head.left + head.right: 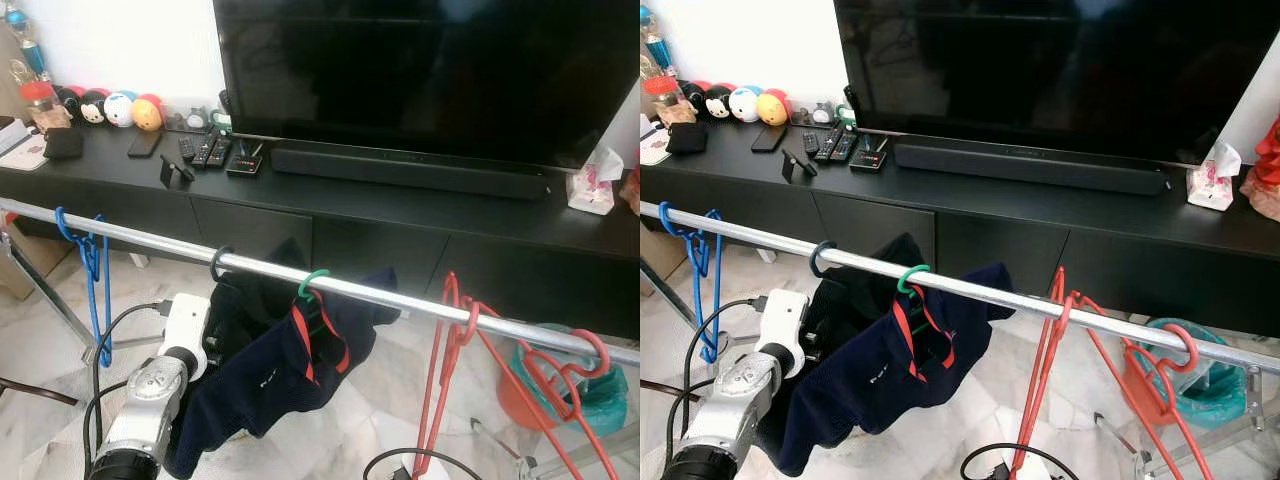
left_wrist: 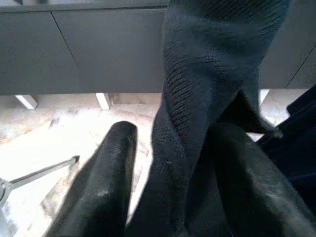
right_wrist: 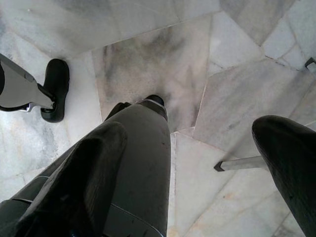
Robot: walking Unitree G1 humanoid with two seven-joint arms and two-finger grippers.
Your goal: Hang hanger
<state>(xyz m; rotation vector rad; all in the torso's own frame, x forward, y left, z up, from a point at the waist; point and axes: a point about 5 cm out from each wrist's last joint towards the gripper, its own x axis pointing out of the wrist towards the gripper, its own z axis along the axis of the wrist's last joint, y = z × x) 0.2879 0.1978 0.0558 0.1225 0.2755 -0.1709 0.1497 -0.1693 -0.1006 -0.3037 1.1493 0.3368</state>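
Observation:
A silver rail (image 1: 400,300) crosses in front of me. A black hanger hook (image 1: 219,263) hangs on it with a black garment (image 1: 245,300). Beside it a green hook (image 1: 313,283) carries a navy garment with red trim (image 1: 270,375). My left arm (image 1: 150,390) reaches up from below to the black garment. In the left wrist view my left gripper (image 2: 175,131) has its fingers (image 2: 111,168) apart, with dark knit fabric (image 2: 197,98) hanging between them and a gap showing on one side. My right gripper (image 3: 190,126) is open over the marble floor (image 3: 158,64).
A blue hanger (image 1: 92,260) hangs at the rail's left end, red hangers (image 1: 450,340) to the right. Behind stands a black TV cabinet (image 1: 400,215) with a TV (image 1: 430,70), soundbar, remotes and plush toys. An orange bucket (image 1: 520,395) and cables (image 1: 400,462) are on the floor.

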